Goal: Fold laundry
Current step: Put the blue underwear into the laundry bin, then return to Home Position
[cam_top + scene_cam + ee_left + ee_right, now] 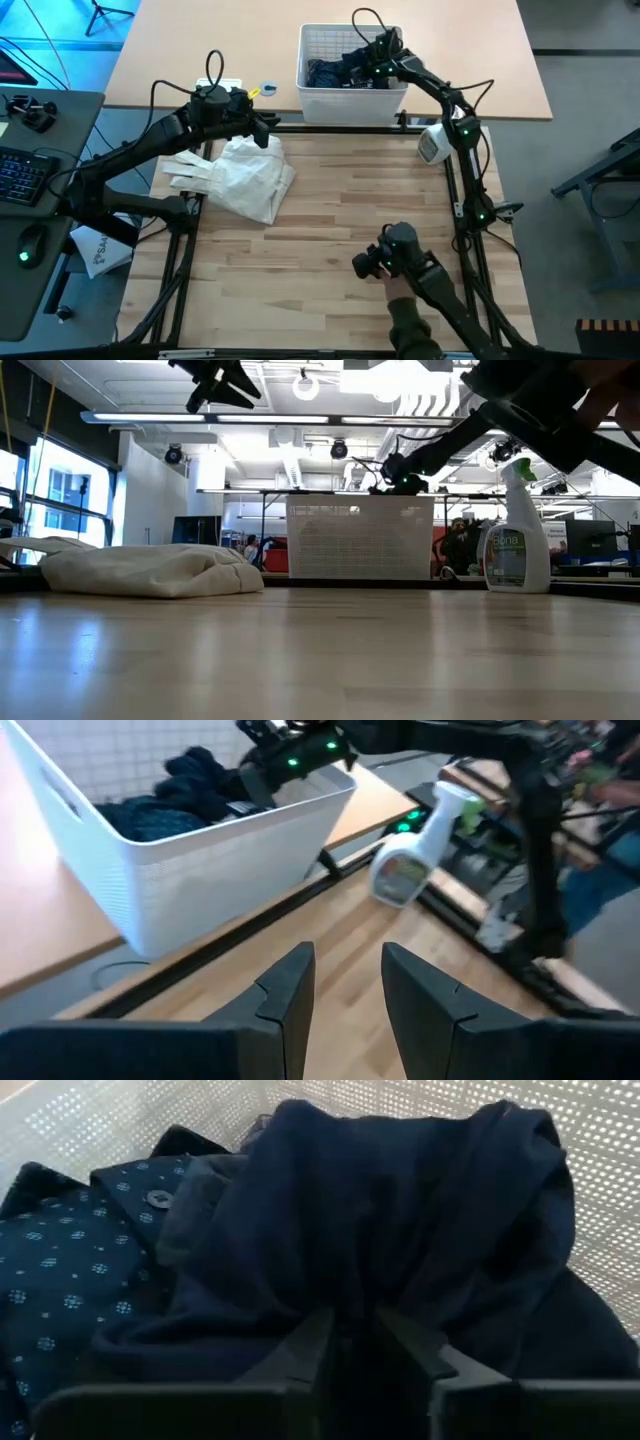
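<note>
The white lattice basket (352,98) stands beyond the table's far edge and holds the dark laundry. In it lie a navy shirt with tiny white dots (60,1270) and a plain dark navy garment (420,1200). My right gripper (352,1342) reaches into the basket (620,1140) and is shut on that plain dark garment. A white cloth (245,175) lies bunched on the table at the far left. My left gripper (262,128) hangs above its far edge, open, with nothing between its fingers (290,990). My right gripper pinches a gathered bunch of the plain dark garment (350,1302) between its two fingers. The fingers slant down into the basket from the table's right and near side. The cloth draws up in creases toward the fingers, and the rest of it lies heaped in the basket.
A white spray bottle (433,143) stands at the table's far right corner, beside the basket. A person's hand in an olive sleeve (412,330) holds a black device (390,255) over the table's near edge. Bare wood (330,220) lies between the white cloth and that hand.
</note>
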You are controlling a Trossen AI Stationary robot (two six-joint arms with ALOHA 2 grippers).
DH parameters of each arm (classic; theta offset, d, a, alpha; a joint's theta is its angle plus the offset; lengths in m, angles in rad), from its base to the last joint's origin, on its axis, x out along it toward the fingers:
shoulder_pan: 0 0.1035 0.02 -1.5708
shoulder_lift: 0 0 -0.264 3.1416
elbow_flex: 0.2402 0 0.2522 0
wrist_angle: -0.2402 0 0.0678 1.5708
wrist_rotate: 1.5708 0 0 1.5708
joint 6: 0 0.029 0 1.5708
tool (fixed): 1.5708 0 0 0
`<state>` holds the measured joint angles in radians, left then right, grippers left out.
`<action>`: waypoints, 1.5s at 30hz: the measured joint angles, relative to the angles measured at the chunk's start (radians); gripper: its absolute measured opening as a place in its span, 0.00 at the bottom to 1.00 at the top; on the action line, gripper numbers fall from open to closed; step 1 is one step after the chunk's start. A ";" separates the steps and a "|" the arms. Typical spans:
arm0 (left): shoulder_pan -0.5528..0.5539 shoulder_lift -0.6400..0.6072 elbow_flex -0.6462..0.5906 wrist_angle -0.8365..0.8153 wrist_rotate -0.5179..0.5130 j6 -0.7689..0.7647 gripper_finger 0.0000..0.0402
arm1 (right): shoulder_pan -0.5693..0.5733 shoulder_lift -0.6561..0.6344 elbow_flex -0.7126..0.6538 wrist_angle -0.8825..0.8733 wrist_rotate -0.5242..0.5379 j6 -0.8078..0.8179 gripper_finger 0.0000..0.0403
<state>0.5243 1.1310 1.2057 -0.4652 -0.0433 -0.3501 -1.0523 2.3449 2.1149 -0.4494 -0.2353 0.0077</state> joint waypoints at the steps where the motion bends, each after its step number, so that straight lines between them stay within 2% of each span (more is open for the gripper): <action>1: 0.000 -0.001 0.000 0.003 0.012 -0.016 0.27 | 0.000 0.001 0.003 -0.003 0.000 0.006 0.12; 6: -0.001 -0.028 0.000 0.037 0.067 -0.068 0.27 | -0.011 -0.035 0.004 -0.001 0.000 0.019 0.03; 11: -0.003 -0.093 0.000 0.037 0.088 -0.092 0.27 | -0.037 -0.141 0.005 -0.010 -0.013 0.072 0.02; 16: -0.002 -0.188 0.000 0.008 0.088 -0.081 0.27 | -0.068 -0.263 0.005 -0.089 -0.213 0.106 0.03; 18: -0.002 -0.227 0.000 -0.017 0.078 -0.055 0.27 | -0.068 -0.321 0.005 -0.147 -0.252 0.080 0.03; 21: -0.002 -0.275 0.000 -0.050 0.052 -0.028 0.27 | -0.063 -0.376 -0.001 -0.220 -0.224 0.040 0.03; 25: -0.002 -0.309 0.000 -0.061 0.030 0.008 0.27 | -0.054 -0.382 -0.005 -0.257 -0.205 0.066 0.04; 29: -0.002 -0.316 0.000 -0.068 0.034 0.023 0.27 | -0.053 -0.395 -0.004 -0.349 -0.263 0.048 0.08; 32: -0.002 -0.317 0.000 -0.094 0.068 0.013 0.27 | -0.049 -0.445 -0.004 -0.440 -0.235 0.009 0.08; 37: -0.013 -0.318 0.000 -0.145 0.091 -0.014 0.27 | 0.002 -0.578 -0.003 -0.640 -0.237 -0.114 0.01; 42: -0.046 -0.318 0.000 -0.133 0.082 0.027 0.27 | 0.102 -0.765 -0.006 -0.793 -0.256 -0.174 0.01; 45: -0.054 -0.318 0.000 -0.114 0.074 0.054 0.27 | 0.176 -0.911 -0.113 -0.772 -0.330 -0.159 0.00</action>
<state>0.4705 0.8131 1.2060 -0.5795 0.0308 -0.2961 -0.8767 1.4334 2.0016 -1.2217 -0.5655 -0.1515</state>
